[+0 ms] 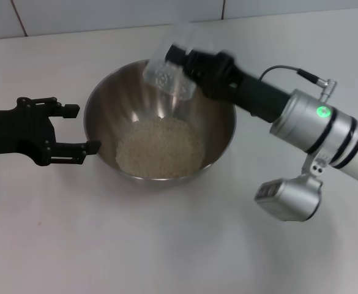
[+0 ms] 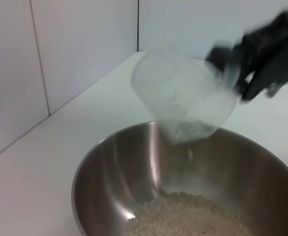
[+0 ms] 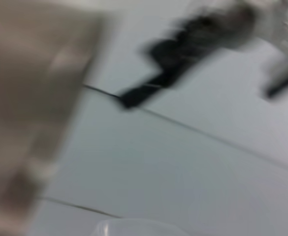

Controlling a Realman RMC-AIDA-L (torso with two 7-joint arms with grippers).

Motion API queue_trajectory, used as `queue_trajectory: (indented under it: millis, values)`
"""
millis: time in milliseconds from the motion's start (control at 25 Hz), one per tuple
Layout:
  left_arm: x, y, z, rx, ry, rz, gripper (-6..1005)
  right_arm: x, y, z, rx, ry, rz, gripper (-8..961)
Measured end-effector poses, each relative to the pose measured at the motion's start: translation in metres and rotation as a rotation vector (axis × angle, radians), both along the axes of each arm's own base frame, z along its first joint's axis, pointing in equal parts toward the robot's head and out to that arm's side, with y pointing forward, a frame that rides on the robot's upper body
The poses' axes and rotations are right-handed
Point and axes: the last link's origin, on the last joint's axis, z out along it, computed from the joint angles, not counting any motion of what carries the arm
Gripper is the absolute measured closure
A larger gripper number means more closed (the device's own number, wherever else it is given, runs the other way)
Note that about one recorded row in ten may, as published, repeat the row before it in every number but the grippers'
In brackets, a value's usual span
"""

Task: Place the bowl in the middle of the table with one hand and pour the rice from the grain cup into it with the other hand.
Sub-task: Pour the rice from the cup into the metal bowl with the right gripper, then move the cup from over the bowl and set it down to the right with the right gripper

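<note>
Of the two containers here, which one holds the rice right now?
The large stainless-steel mixing bowl on the white table: off-white rice is heaped in its bottom. The small clear plastic cup, tipped over the bowl in the right gripper, looks empty.

I look for words, numbers or brand marks and I can read none. The only sign I can see is a small green light [image 1: 321,111] glowing on the silver wrist of the right arm [image 1: 325,131] in my head view. The embossed pattern on the clear grain cup [image 1: 169,78] is too blurry for me to read as letters. My two wrist views show no writing at all.
</note>
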Motion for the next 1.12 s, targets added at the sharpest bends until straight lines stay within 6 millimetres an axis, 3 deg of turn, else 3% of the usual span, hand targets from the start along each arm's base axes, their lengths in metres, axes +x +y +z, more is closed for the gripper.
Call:
queue_trajectory:
  millis: [40, 160, 200, 240, 360, 400, 440, 480, 640, 800, 1000, 1120]
  values:
    - [0.0, 0.0, 0.0, 0.0, 0.0, 0.0, 164, 0.0, 0.0, 0.0, 0.0, 0.0, 0.0, 938]
    - [0.001, 0.001, 0.0, 0.003, 0.0, -0.002, 164, -0.008, -0.001, 0.012, -0.141, 0.39, -0.179, 938]
    - [0.001, 0.002, 0.0, 0.004, 0.0, -0.004, 164, -0.003, 0.001, 0.021, -0.223, 0.623, -0.285, 938]
    - [0.001, 0.002, 0.0, 0.004, 0.0, -0.004, 164, -0.003, 0.001, 0.021, -0.223, 0.623, -0.285, 938]
    - [0.002, 0.002, 0.0, 0.004, -0.001, -0.005, 164, 0.017, 0.002, 0.036, -0.353, 0.959, -0.417, 938]
    - [0.002, 0.002, 0.0, 0.003, -0.001, -0.006, 164, 0.035, 0.007, 0.047, -0.383, 1.141, -0.495, 938]
    - [0.002, 0.002, 0.0, 0.003, -0.001, -0.006, 164, 0.035, 0.007, 0.047, -0.383, 1.141, -0.495, 938]
    - [0.003, 0.002, 0.0, 0.003, -0.001, -0.006, 164, 0.051, 0.014, 0.053, -0.388, 1.246, -0.573, 938]
    - [0.004, 0.003, 0.0, 0.004, 0.0, -0.01, 164, 0.072, 0.026, 0.057, -0.418, 1.328, -0.691, 938]
    - [0.005, 0.004, -0.001, 0.002, 0.004, -0.016, 164, 0.089, 0.053, 0.041, -0.558, 1.275, -0.976, 938]
    - [0.004, 0.004, -0.003, -0.005, 0.004, -0.012, 164, 0.088, 0.067, 0.015, -0.645, 1.138, -1.175, 938]
    - [0.004, 0.004, -0.005, -0.012, 0.002, -0.009, 164, 0.086, 0.068, 0.008, -0.655, 1.098, -1.21, 938]
